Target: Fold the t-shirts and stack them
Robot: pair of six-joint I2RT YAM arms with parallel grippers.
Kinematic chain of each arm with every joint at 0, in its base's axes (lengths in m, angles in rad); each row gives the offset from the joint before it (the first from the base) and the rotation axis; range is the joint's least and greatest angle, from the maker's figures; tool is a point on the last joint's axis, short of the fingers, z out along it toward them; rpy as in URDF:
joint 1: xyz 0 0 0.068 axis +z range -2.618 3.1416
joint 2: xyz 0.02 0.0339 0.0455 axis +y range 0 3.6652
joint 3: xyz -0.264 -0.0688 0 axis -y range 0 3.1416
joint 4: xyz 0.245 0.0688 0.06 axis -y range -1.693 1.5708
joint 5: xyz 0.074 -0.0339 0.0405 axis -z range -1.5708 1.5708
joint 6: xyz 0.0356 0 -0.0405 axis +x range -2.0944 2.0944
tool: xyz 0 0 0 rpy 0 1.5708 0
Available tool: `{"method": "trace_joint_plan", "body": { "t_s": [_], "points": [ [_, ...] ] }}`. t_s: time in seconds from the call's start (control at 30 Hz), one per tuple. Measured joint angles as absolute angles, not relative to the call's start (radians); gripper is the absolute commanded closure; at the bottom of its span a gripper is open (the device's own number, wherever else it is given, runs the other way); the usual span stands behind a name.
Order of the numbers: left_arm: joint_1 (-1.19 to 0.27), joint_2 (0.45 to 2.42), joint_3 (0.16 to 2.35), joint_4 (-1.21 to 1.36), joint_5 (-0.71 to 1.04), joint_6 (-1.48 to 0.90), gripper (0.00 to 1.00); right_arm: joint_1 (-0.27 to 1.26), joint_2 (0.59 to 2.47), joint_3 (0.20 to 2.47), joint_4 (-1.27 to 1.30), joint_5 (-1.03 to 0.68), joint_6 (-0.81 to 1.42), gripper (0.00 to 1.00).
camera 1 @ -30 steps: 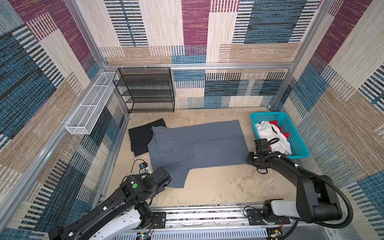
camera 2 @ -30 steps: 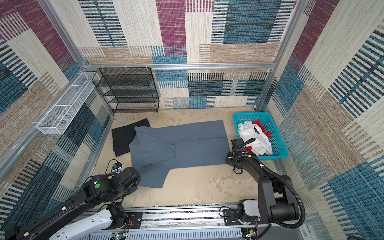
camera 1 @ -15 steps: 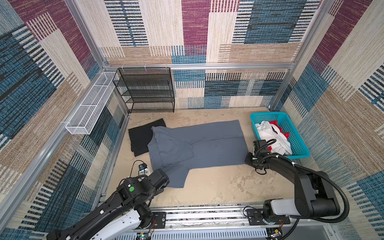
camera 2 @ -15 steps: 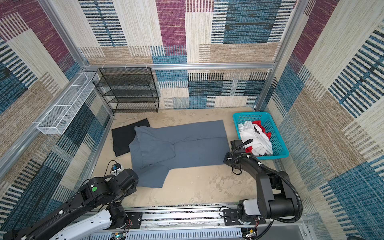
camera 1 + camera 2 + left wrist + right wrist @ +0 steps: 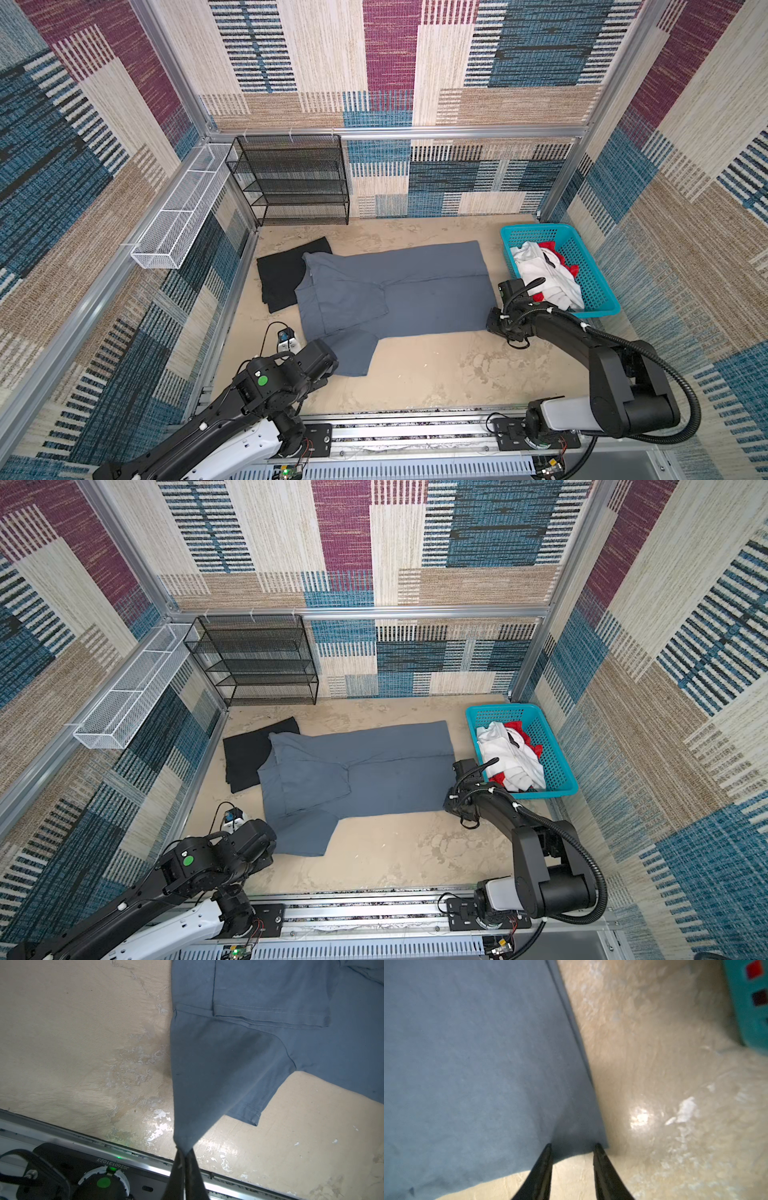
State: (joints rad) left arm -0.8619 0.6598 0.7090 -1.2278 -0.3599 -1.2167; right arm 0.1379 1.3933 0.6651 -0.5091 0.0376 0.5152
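Left gripper point(image 5: 184, 1152) is shut tight on the tip of one sleeve point(image 5: 218, 1076) of the blue-grey shirt point(image 5: 415, 291). The cloth rises in a point from the sandy table point(image 5: 436, 374) up to its black fingers point(image 5: 176, 1176). Away from this gripper the rest of the shirt lies flat on the table, and one part is folded over on top of the shirt. Right gripper point(image 5: 572, 1147) is at the other end of the same shirt, well apart from the left gripper, at a bottom corner. Its two black fingers point(image 5: 544, 1167) stand apart and do not pinch. Their tips rest on the corner of the cloth, and the hem runs away from one tip. Just beside the right gripper, on the side away from the blue-grey shirt, sits a turquoise basket point(image 5: 536, 232). A white shirt point(image 5: 544, 274) is heaped inside it, and a red shirt point(image 5: 550, 247) peeks out from under the white one. Past the left gripper, on the far side of the blue-grey shirt's collar end, lies a black shirt point(image 5: 282, 274). It is folded flat, and the blue-grey shirt covers one edge of it. Far from both grippers, a black wire rack point(image 5: 291, 178) stands at the back wall. A white wire tray point(image 5: 174, 224) hangs on the side wall nearest the left gripper.
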Motion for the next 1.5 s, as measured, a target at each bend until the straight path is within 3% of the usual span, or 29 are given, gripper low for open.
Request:
{"method": "trace_joint_plan", "body": {
  "t_s": [0.17, 0.33, 0.47, 1.13, 1.5],
  "points": [
    [-0.862, 0.632, 0.703, -1.228, -0.36, -1.203, 1.0, 0.141, 1.419, 0.666, -0.474, 0.081, 0.523, 0.67],
    [-0.862, 0.624, 0.698, -1.225, -0.358, -1.197, 1.0, 0.137, 1.473, 0.676, -0.379, 0.11, 0.522, 0.91],
    [-0.862, 0.606, 0.688, -1.222, -0.356, -1.198, 1.0, 0.138, 1.468, 0.663, -0.342, 0.098, 0.522, 0.99],
    [-0.862, 0.541, 0.783, -1.361, -0.411, -1.255, 1.0, 0.222, 1.227, 0.671, -0.596, -0.019, 0.561, 1.0],
    [-0.843, 0.616, 0.879, -1.364, -0.49, -1.194, 1.0, 0.168, 1.221, 0.784, -0.664, -0.003, 0.558, 1.0]
  ]
}}
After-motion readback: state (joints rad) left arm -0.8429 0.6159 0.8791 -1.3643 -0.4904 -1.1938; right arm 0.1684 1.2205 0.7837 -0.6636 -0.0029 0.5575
